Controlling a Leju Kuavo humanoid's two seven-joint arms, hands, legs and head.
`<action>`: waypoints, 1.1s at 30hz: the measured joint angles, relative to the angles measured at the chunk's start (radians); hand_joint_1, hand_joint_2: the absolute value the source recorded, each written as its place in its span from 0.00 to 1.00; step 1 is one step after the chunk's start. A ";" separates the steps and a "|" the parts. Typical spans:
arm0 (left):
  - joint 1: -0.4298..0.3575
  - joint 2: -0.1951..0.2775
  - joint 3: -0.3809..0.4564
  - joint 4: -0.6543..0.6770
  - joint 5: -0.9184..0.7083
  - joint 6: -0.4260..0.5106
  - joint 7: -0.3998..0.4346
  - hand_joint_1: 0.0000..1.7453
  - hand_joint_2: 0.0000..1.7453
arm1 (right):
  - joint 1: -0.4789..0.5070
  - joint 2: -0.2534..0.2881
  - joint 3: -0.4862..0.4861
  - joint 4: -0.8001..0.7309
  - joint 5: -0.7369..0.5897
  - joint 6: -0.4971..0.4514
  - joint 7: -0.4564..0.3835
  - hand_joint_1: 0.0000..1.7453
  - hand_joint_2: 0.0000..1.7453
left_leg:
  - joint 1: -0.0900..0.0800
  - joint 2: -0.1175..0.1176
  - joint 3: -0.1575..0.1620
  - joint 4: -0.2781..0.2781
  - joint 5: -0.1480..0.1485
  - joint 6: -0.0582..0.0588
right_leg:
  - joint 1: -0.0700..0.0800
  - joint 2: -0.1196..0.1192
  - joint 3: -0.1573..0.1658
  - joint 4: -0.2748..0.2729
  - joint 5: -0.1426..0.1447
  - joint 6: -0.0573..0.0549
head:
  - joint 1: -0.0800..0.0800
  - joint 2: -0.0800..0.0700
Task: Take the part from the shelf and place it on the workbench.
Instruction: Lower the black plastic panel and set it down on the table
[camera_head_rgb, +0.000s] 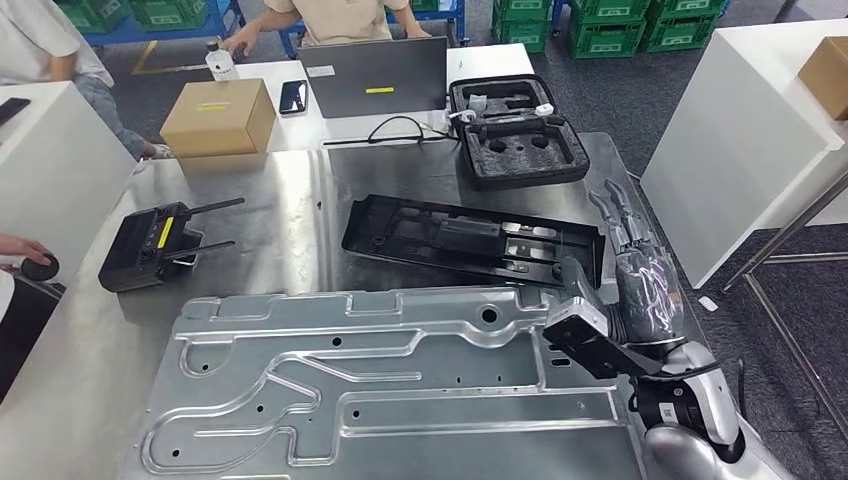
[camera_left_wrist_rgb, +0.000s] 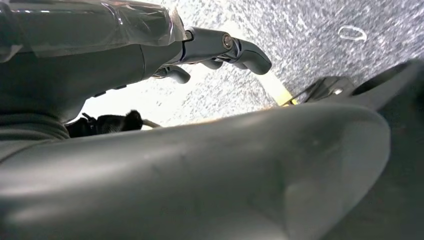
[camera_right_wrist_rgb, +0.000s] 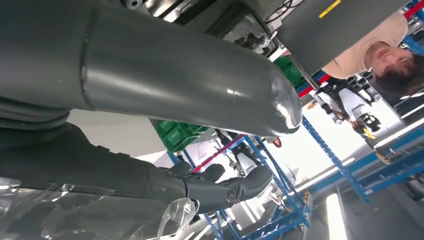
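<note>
Just beside the open right robot hand (camera_head_rgb: 628, 240) lies the black part (camera_head_rgb: 470, 238).

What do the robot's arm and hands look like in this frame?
The right arm is silver with black joint blocks. The right hand is grey with darker fingers, wrapped in clear plastic film. The left hand is dark grey too, film-covered, with rounded dark fingertips.
</note>
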 joint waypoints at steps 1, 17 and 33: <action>0.000 0.000 0.000 0.000 0.000 0.000 0.002 0.00 0.00 | 0.008 0.000 0.000 -0.005 0.011 -0.001 -0.001 0.00 0.00 | -0.001 0.000 0.008 -0.017 0.017 0.004 | 0.002 0.000 0.001 0.000 0.000 0.000 | 0.000 0.000; -0.001 0.002 0.001 0.000 -0.001 0.010 0.006 0.00 0.00 | 0.162 -0.002 -0.005 -0.062 0.229 0.065 -0.072 0.00 0.00 | -0.003 0.006 0.155 -0.329 0.148 0.042 | 0.002 -0.003 -0.101 0.247 -0.111 0.039 | 0.000 0.000; -0.009 0.003 0.001 0.000 -0.004 0.010 0.001 0.00 0.00 | 0.230 0.010 0.175 0.147 0.243 0.356 -0.068 0.00 0.00 | -0.005 -0.003 0.036 -0.099 0.069 0.017 | 0.007 -0.002 0.005 0.012 -0.017 0.001 | -0.002 0.000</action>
